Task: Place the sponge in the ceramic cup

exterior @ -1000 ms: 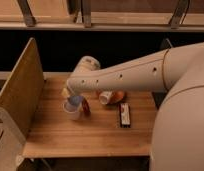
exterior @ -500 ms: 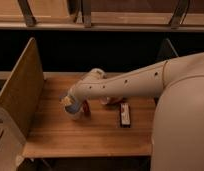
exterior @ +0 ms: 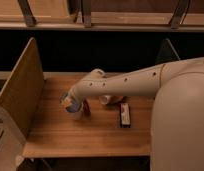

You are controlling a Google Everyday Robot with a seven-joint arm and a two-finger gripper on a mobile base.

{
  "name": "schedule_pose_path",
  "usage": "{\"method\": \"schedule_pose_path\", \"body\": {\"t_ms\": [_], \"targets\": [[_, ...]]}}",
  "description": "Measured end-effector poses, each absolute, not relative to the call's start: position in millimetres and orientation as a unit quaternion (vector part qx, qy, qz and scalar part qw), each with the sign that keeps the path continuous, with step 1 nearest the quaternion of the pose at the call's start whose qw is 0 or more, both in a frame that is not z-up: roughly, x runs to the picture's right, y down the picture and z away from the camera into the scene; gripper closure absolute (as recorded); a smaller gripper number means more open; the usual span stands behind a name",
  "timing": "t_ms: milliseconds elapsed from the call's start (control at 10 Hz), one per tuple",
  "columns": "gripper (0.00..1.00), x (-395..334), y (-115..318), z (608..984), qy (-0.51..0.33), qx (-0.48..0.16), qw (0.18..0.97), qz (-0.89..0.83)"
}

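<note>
The gripper [exterior: 68, 99] sits low over the ceramic cup [exterior: 75, 113] at the left of the table [exterior: 85, 137]; whether it grips anything cannot be told. The sponge [exterior: 70, 105] shows pale yellow at the gripper's tip. 1 black-and-white bar [exterior: 125, 115] lies farther right.

I work at a light wooden surface [exterior: 90, 137], its boards running side to side, under a warm, dim light. A tall wooden panel [exterior: 20, 92] stands upright along its left edge, angling away toward the back. Behind the surface lies a wide dark band [exterior: 120, 50], nearly black. Above that runs a pale wooden ledge [exterior: 135, 22] with slanted struts [exterior: 26, 11] rising from it. My tool [exterior: 70, 104] sits low over the left-middle of the surface.
</note>
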State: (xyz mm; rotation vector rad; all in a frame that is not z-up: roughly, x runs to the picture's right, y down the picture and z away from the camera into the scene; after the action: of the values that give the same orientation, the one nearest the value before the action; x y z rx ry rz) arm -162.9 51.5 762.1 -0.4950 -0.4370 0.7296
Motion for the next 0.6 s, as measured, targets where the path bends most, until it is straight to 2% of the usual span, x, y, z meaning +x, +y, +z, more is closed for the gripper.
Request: {"method": "schedule_pose_path", "body": {"t_ms": [300,500,600], "targets": [[0.92,-164.7,51.9,761.7,-0.210,-0.238,0.881,0.349],[0.75,-164.6,51.8,761.7,-0.210,-0.238,0.881,0.349],[0.63,-164.7,51.9,761.7,-0.210,-0.238,0.881,0.349]]}}
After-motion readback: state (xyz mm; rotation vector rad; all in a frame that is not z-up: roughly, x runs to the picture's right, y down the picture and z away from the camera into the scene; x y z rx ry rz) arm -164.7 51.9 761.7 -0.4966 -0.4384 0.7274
